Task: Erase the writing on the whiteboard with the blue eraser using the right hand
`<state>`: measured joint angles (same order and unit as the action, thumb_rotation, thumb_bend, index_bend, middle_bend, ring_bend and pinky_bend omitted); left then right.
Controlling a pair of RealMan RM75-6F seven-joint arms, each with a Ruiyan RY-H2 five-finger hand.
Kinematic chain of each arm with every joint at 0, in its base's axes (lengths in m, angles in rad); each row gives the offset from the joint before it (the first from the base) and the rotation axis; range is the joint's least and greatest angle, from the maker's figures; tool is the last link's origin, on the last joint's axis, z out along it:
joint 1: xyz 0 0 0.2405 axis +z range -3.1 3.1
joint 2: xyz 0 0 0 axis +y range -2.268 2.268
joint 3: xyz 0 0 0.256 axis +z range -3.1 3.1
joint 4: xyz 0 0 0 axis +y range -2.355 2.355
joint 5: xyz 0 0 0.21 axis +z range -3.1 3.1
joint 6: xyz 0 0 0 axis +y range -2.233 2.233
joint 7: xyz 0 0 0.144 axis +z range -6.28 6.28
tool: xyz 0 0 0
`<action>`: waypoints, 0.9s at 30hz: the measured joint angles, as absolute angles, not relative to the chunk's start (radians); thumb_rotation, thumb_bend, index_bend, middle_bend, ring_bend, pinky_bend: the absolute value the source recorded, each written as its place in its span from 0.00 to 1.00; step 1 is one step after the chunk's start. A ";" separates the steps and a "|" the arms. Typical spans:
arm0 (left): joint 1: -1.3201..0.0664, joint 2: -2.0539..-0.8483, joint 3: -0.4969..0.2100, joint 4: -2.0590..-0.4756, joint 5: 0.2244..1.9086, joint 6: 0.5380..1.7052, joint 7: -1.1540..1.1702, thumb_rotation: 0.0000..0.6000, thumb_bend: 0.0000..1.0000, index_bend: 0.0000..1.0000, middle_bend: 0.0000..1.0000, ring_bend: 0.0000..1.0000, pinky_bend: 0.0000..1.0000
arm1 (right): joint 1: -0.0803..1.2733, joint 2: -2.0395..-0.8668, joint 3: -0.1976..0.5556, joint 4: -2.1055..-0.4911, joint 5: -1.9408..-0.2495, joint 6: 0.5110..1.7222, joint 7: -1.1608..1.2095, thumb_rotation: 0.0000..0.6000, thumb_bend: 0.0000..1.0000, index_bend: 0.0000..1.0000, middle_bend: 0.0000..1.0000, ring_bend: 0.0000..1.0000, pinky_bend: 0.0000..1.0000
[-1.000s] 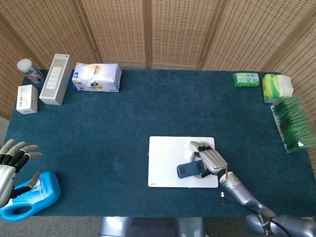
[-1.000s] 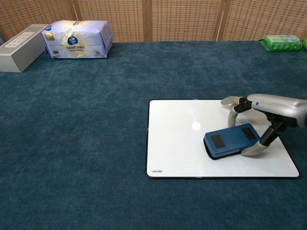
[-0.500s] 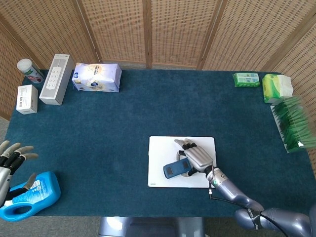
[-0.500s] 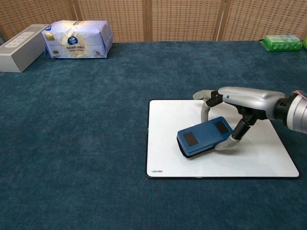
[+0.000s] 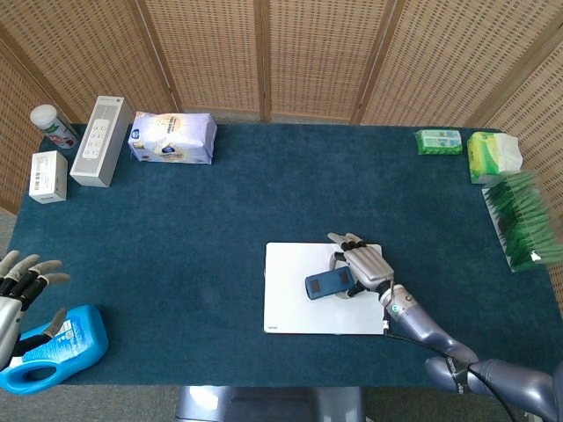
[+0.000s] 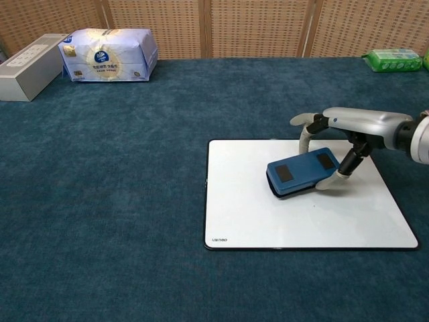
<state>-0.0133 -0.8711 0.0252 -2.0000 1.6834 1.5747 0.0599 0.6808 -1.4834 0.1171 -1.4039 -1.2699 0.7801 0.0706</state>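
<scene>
blue eraser (image 6: 301,172) moved up whiteboard (image 6: 241,215), in right hand (image 6: 342,127)

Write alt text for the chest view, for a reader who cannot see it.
The robot's right hand holds a blue eraser flat on a white whiteboard that lies on a dark teal table. No writing shows on the board. At the table's far edge sit a grey box, a tissue pack and a green packet.

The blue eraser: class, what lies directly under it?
The blue eraser, gripped by the right hand, rests on the whiteboard. The board around it looks clean; the patch beneath the eraser is covered.
</scene>
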 measured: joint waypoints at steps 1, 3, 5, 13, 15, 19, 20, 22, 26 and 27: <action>-0.013 -0.871 0.025 -2.001 1.683 1.575 0.060 1.00 0.43 0.32 0.26 0.16 0.00 | 0.678 -1.484 0.115 -1.396 -1.275 0.782 0.083 1.00 0.16 0.76 0.03 0.00 0.00; -0.012 -0.870 0.025 -2.002 1.683 1.577 0.060 1.00 0.43 0.32 0.26 0.16 0.00 | 0.675 -1.484 0.112 -1.386 -1.282 0.784 0.099 1.00 0.16 0.76 0.03 0.00 0.00; -0.011 -0.869 0.025 -2.002 1.683 1.579 0.059 1.00 0.43 0.32 0.26 0.16 0.00 | 0.670 -1.485 0.107 -1.374 -1.289 0.786 0.115 1.00 0.16 0.76 0.03 0.00 0.00; -0.007 -0.867 0.027 -1.995 1.686 1.584 0.050 1.00 0.43 0.32 0.26 0.16 0.00 | 0.650 -1.485 0.086 -1.361 -1.309 0.798 0.146 1.00 0.16 0.76 0.03 0.00 0.00; -0.007 -0.867 0.027 -1.992 1.686 1.585 0.047 1.00 0.43 0.32 0.26 0.16 0.00 | 0.644 -1.484 0.081 -1.364 -1.312 0.804 0.149 1.00 0.16 0.76 0.03 0.00 0.00; -0.009 -0.873 0.026 -1.988 1.688 1.584 0.038 1.00 0.43 0.32 0.26 0.16 0.00 | 0.622 -1.483 0.066 -1.380 -1.317 0.825 0.159 1.00 0.16 0.76 0.03 0.00 0.00; -0.010 -0.875 0.026 -1.986 1.689 1.582 0.037 1.00 0.43 0.32 0.26 0.16 0.00 | 0.616 -1.484 0.062 -1.383 -1.319 0.830 0.160 1.00 0.16 0.76 0.03 0.00 0.00; -0.013 -0.877 0.025 -1.984 1.693 1.579 0.035 1.00 0.43 0.32 0.26 0.16 0.00 | 0.605 -1.484 0.052 -1.391 -1.326 0.841 0.161 1.00 0.16 0.76 0.03 0.00 0.00; -0.014 -0.877 0.023 -1.981 1.697 1.583 0.030 1.00 0.43 0.32 0.26 0.16 0.00 | 0.589 -1.480 0.043 -1.414 -1.337 0.866 0.156 1.00 0.16 0.76 0.03 0.00 0.00; -0.013 -0.876 0.024 -1.979 1.697 1.584 0.027 1.00 0.43 0.32 0.26 0.16 0.00 | 0.585 -1.477 0.040 -1.422 -1.339 0.872 0.154 1.00 0.16 0.76 0.03 0.00 0.00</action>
<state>-0.0133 -0.8760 0.0236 -1.9794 1.6967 1.5838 0.0266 0.5845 -1.4772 0.0398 -1.4219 -1.3387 0.8720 0.1541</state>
